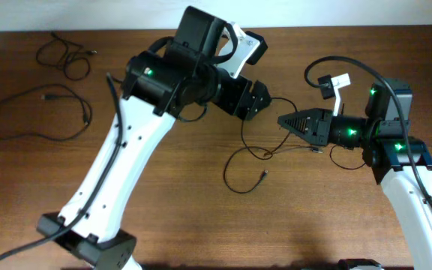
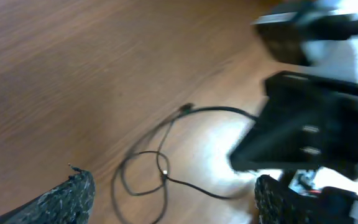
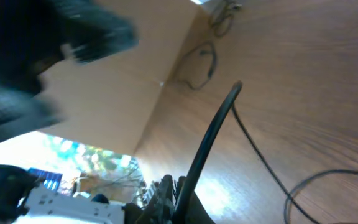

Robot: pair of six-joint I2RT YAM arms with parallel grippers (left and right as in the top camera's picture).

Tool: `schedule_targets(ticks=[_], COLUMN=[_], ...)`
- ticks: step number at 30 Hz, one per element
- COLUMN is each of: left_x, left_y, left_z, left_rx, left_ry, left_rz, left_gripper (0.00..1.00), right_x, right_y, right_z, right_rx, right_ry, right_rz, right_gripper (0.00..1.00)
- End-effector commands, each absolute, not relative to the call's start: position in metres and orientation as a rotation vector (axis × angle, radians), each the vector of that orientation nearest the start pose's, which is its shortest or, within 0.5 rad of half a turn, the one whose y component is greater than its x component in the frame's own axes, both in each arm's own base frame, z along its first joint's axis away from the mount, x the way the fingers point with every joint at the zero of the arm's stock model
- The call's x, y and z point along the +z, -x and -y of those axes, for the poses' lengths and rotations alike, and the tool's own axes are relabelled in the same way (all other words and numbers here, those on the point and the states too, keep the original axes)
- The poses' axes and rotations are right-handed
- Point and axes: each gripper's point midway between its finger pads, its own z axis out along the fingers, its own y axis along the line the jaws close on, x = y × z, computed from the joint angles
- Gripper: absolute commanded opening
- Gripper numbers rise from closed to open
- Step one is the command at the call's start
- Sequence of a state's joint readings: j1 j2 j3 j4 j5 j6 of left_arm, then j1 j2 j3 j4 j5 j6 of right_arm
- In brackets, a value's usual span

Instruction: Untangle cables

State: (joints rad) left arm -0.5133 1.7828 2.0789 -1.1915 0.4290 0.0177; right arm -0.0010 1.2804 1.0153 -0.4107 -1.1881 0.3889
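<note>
The left gripper [image 2: 176,186] hangs over the middle of the desk, fingers wide apart, above a looped cable [image 2: 160,171]. The right gripper [image 3: 169,196] is clamped on a cable strand [image 3: 213,134]. A small cable [image 1: 73,67] and a wide-looped cable [image 1: 47,97] lie near the far left corner

The right gripper [image 3: 170,196] sits at 6 o'clock, its fingertips pressed together on a black cable [image 3: 211,134] that rises toward 1 o'clock, bends, then drops thin toward 4 o'clock into a loop on the wooden table [image 3: 303,74]. Far off near 12 o'clock lie a looped cable [image 3: 213,61] and a bunched cable [image 3: 222,15]. A blurred dark shape [image 3: 36,56] fills 10 o'clock
</note>
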Motion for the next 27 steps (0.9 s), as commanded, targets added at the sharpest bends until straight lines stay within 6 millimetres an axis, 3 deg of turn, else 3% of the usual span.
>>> schedule_targets(ticks=[1, 4, 5, 11, 20, 23, 26, 27], left_x=[0.302, 0.296, 0.293, 0.289, 0.231, 0.226, 0.23, 0.23], left_y=[-0.36, -0.345, -0.342, -0.334, -0.358, -0.367, -0.373, -0.373], left_z=[0.275, 0.278, 0.276, 0.286, 0.309, 0.314, 0.317, 0.318], left_rx=[-0.646, -0.617, -0.591, -0.635, -0.713, -0.705, -0.695, -0.694], left_ry=[-0.907, -1.237, -1.317, -1.516, -1.556, -1.551, -1.543, -1.543], left_rz=[-2.356, -2.211, -2.174, -2.019, -2.084, -2.063, -2.031, -2.029], left_gripper=[0.79, 0.82, 0.88, 0.89, 0.95, 0.94, 0.86, 0.78], right_x=[0.282, 0.282, 0.282, 0.282, 0.285, 0.285, 0.285, 0.285], right_y=[-0.297, -0.297, -0.297, -0.297, -0.294, -0.294, -0.294, -0.294], right_z=[-0.165, -0.165, -0.165, -0.165, -0.166, -0.166, -0.166, -0.166], right_rx=[1.589, 1.588, 1.589, 1.591, 1.62, 1.619, 1.619, 1.618], right_ry=[0.325, 0.326, 0.325, 0.321, 0.329, 0.329, 0.329, 0.328], right_rz=[-2.079, -2.079, -2.079, -2.081, -2.075, -2.075, -2.075, -2.075], right_gripper=[0.04, 0.04, 0.04, 0.04, 0.04, 0.04, 0.04, 0.04])
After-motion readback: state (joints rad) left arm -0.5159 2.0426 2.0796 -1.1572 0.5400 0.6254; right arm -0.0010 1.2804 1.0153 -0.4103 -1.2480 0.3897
